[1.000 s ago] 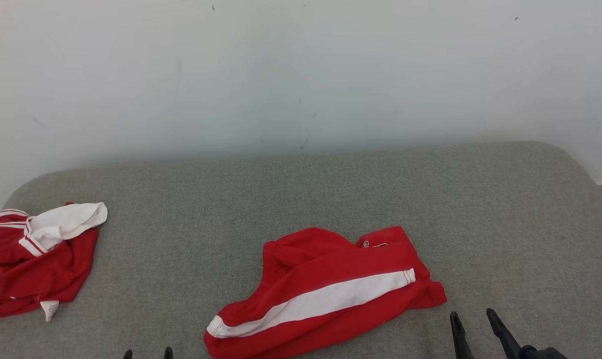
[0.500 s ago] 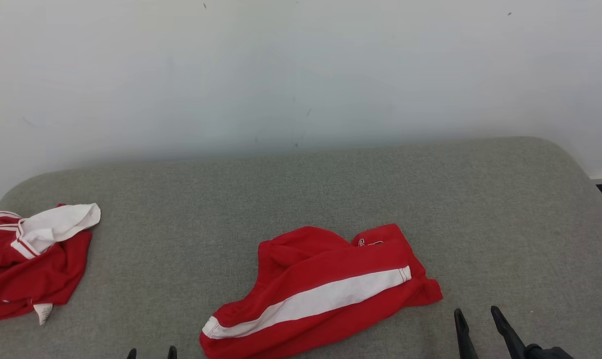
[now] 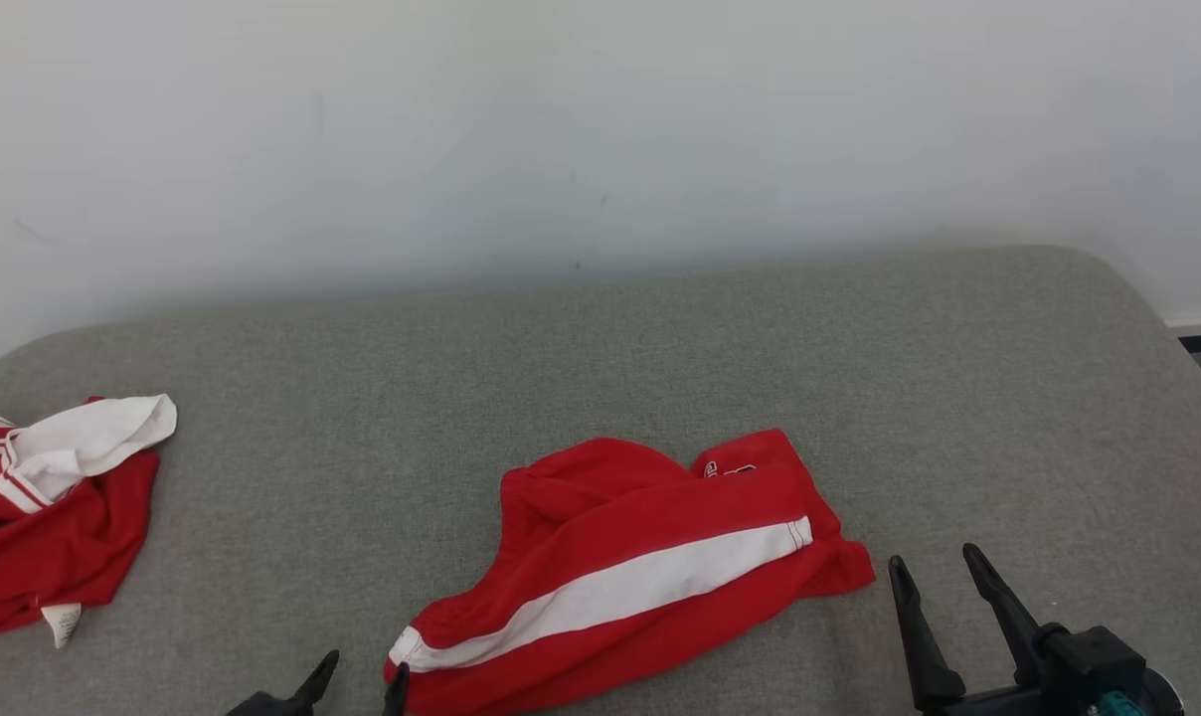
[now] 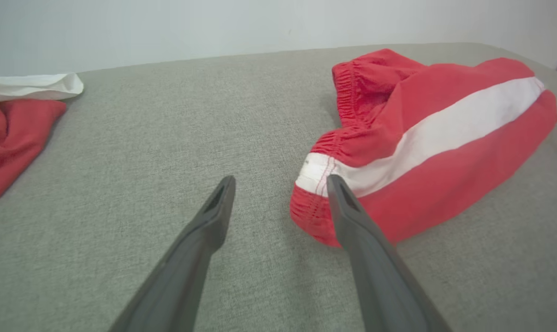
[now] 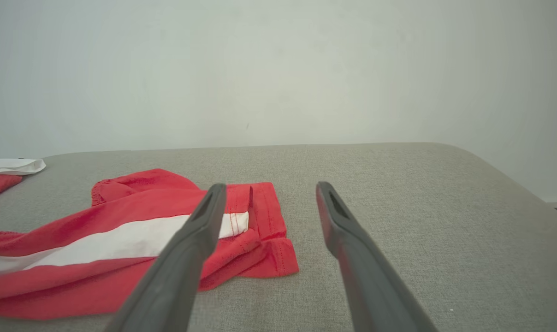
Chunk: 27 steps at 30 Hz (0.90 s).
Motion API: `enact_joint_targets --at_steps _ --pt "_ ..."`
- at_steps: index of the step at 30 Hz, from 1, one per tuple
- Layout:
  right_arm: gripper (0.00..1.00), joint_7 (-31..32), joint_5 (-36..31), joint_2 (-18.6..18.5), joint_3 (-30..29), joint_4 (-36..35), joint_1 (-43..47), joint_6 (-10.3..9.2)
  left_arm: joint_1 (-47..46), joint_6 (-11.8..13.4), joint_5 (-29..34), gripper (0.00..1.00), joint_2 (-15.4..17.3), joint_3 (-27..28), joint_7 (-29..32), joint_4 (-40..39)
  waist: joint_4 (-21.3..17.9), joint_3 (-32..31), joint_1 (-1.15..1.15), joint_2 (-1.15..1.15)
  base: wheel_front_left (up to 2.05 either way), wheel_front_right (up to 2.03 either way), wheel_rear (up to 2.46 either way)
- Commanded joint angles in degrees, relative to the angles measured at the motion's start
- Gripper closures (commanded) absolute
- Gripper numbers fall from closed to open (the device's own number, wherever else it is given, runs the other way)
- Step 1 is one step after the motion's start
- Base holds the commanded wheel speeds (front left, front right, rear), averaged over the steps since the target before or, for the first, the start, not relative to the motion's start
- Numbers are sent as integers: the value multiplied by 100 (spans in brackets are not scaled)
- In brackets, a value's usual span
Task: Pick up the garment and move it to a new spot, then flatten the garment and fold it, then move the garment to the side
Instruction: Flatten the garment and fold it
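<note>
The garment (image 3: 640, 567) is soft, matt cloth with a puckered elastic waistband; the surface (image 3: 660, 348) is coarse grey woven fabric. The left pincer (image 4: 281, 180) and right pincer (image 5: 270, 186) have smooth, matt dark fingers, plastic by the look.

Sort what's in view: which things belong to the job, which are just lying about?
Job:
red shorts with white stripe
left pincer, open
right pincer, open
grey padded surface, likely the folding spot

Lying about:
crumpled red-and-white garment, far left
white wall
</note>
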Motion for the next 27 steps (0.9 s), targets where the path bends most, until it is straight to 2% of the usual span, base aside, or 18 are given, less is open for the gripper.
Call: enact_joint_targets --at_steps 1,7,24,25,26,27 --pt "0 22 23 -34 64 -12 -58 -14 -222 15 -243 0 158 -272 75 142 -67 74 -1 0 0 0 0" --pt "0 2 109 -63 224 41 -116 -13 -773 14 -1078 0 629 -1206 328 319 -152 193 -1 0 0 0 0" --pt "0 72 131 -157 342 15 -141 -14 -1538 14 -3330 0 1353 -2547 1352 -5 -136 278 -1 0 0 0 0" --pt "0 83 128 -162 357 4 -149 -14 -1580 14 -3391 23 1378 -2616 1368 -4 -139 285 -1 0 0 0 0" --pt "0 77 127 -168 366 -4 -156 -14 -1622 14 -3417 58 1412 -2685 1376 4 -144 291 -1 0 0 0 0" --pt "0 85 127 -174 382 -16 -164 -14 -1661 14 -3469 84 1437 -2749 1369 15 -150 297 -1 0 0 0 0"
